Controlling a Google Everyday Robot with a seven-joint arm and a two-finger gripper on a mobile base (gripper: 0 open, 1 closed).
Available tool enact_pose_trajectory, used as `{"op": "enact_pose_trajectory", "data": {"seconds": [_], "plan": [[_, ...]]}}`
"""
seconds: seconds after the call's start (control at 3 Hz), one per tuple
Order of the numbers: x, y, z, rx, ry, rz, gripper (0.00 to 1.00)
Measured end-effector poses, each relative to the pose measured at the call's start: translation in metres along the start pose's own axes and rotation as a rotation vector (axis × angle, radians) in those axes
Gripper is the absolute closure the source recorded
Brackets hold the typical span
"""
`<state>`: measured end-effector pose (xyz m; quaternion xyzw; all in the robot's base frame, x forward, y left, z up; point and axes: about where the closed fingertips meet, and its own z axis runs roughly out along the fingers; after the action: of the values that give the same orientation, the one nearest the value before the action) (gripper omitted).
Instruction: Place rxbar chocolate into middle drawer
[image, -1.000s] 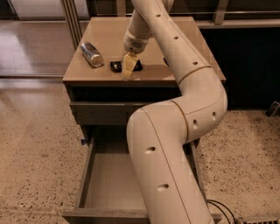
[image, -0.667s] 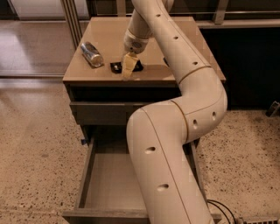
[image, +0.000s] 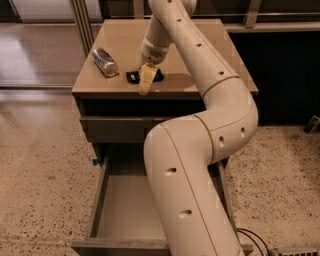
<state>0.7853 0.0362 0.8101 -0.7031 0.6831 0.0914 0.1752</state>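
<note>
The rxbar chocolate (image: 133, 76), a small black bar, lies flat on the cabinet top near its front edge. My gripper (image: 145, 82) points down right over the bar and covers its middle, so black shows on both sides of it. The middle drawer (image: 125, 205) is pulled out wide below. Its flat grey-brown bottom is bare where it shows. My arm hides the drawer's right part.
A silver can (image: 105, 62) lies on its side on the cabinet top (image: 200, 55), left of the bar. A shut drawer front (image: 115, 127) sits above the open drawer. Speckled floor (image: 40, 165) spreads to the left and right. A dark wall panel (image: 290, 75) stands at the right.
</note>
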Motion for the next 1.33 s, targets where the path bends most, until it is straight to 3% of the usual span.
{"op": "enact_pose_trajectory", "data": {"seconds": [1.0, 1.33], "plan": [[0.0, 0.0, 0.0, 0.0, 0.0, 0.0, 0.87], [-0.01, -0.002, -0.012, 0.021, -0.011, 0.001, 1.0]]}}
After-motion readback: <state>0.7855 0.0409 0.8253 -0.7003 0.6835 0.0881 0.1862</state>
